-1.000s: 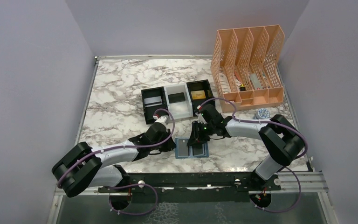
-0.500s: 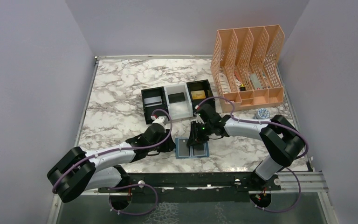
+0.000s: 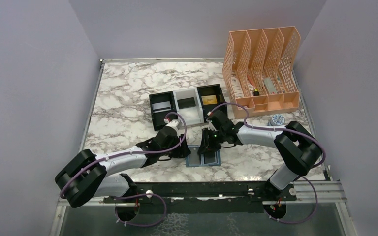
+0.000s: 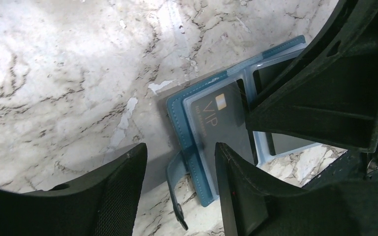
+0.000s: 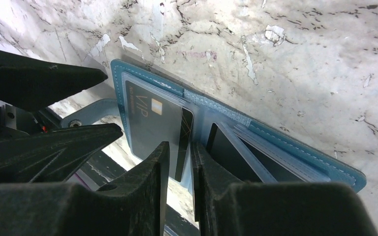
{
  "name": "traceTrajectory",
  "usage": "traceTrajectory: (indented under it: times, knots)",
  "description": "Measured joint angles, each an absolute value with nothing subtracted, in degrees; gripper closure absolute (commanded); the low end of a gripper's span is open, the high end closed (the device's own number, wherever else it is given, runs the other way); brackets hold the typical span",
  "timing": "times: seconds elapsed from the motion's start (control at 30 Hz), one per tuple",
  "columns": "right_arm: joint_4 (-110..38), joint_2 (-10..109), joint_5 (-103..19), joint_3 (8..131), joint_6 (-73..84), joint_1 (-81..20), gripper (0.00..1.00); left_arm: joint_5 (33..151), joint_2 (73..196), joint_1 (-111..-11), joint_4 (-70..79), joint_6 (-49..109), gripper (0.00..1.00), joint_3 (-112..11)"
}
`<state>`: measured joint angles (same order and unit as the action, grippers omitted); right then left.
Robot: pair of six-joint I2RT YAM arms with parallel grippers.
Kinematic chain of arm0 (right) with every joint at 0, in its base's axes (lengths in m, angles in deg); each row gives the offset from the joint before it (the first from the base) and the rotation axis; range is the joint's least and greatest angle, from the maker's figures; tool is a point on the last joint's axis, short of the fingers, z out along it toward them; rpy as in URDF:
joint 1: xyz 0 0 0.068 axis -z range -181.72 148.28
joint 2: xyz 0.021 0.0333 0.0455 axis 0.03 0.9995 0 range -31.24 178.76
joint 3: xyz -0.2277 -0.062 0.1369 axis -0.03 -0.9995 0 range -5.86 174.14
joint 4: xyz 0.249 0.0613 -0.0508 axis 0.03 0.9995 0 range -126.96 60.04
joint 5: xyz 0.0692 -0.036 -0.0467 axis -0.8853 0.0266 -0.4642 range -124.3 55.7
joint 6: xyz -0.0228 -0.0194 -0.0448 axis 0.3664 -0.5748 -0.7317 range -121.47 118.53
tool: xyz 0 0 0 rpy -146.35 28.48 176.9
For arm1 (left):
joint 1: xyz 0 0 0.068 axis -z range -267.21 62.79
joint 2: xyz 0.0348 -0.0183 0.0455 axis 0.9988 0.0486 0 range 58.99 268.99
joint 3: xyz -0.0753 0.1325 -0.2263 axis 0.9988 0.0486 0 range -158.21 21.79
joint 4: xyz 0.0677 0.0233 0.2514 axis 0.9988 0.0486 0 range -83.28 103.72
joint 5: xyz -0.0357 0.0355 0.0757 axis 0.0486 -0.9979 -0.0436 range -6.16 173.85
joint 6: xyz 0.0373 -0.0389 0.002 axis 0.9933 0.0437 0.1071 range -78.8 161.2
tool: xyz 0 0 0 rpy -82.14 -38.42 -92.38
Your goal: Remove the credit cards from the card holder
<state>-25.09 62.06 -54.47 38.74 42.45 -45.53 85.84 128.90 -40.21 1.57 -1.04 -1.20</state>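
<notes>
Holder (image 4: 176, 120) lies open and flat on the marble desk (image 4: 54, 73), directly under both hands, which meet over it from opposite sides. Its lighter blue inside faces up, and its strap (image 4: 176, 194) trails onto the desk below the left hand.

The left hand (image 4: 179, 146) hangs low over the holder's outer edge with its fingers well apart. Nothing is between them; the teal rim and strap show through the gap. A grey VIP card (image 4: 215, 120) sits in the pocket just ahead of this hand's fingertips, still tucked in.

The right hand (image 5: 179, 147) is nearly closed, with only a thin slot left between its fingers. The black band at the edge of the flat VIP card (image 5: 185, 135) shows through that slot, beside the fold, and the fingers appear to pinch nothing. The other panel, on this hand's far side, shows dark slot pockets; what they hold cannot be told.

Beyond both hands, well apart from the holder, sits a three-compartment tray (image 3: 191, 116). It holds a silver card (image 3: 161, 105), a black card (image 3: 187, 103) and a gold card (image 3: 208, 100), one per compartment.
</notes>
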Motion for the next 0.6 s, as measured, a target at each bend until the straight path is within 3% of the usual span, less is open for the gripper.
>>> traceTrajectory:
  times: [0.23, 0.6]
  knots:
    - [-24.95, 62.04, -54.2, 38.74, 43.29, -45.53, 0.8, 87.31, 132.27, -40.21, -0.48, 1.3, 0.66, -2.29]
    - [-23.64, 60.92, -53.13, 38.76, 43.31, -45.53, 0.8, 87.31, 134.85, -39.81, -2.91, 1.69, 0.79, -2.35]
